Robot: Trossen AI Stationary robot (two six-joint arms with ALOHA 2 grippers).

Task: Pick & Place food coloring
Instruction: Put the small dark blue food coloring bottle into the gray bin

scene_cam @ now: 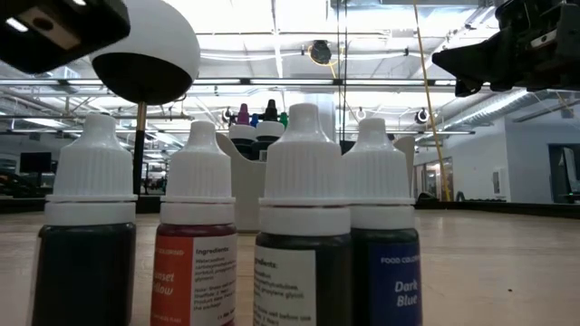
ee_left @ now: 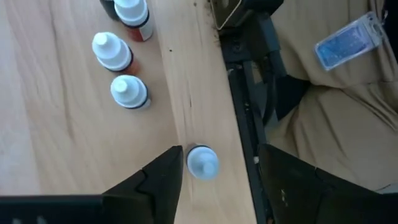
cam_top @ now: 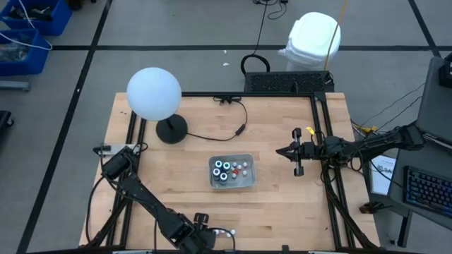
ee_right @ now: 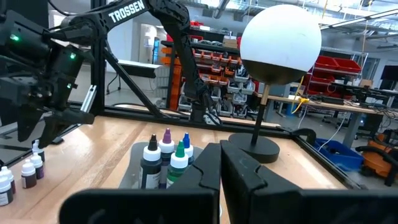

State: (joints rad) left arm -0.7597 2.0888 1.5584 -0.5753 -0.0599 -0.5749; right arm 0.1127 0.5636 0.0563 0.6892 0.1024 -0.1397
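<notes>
Tray [cam_top: 232, 171] sits mid-counter [cam_top: 282, 204] from above, holding several bottles; right gripper [cam_top: 297, 152] hovers at its 3 o'clock, jaws clenched. Low view: four white-capped bottles [scene_cam: 302, 226] up close. Left wrist: left gripper [ee_left: 217, 180], jaws released, straddles one bottle [ee_left: 202, 162]; four more stand nearby.

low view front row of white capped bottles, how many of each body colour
near-black bottles: 2 (the leftmost and the third from the left)
orange bottle: 1
dark blue bottle: 1
total: 4
</notes>
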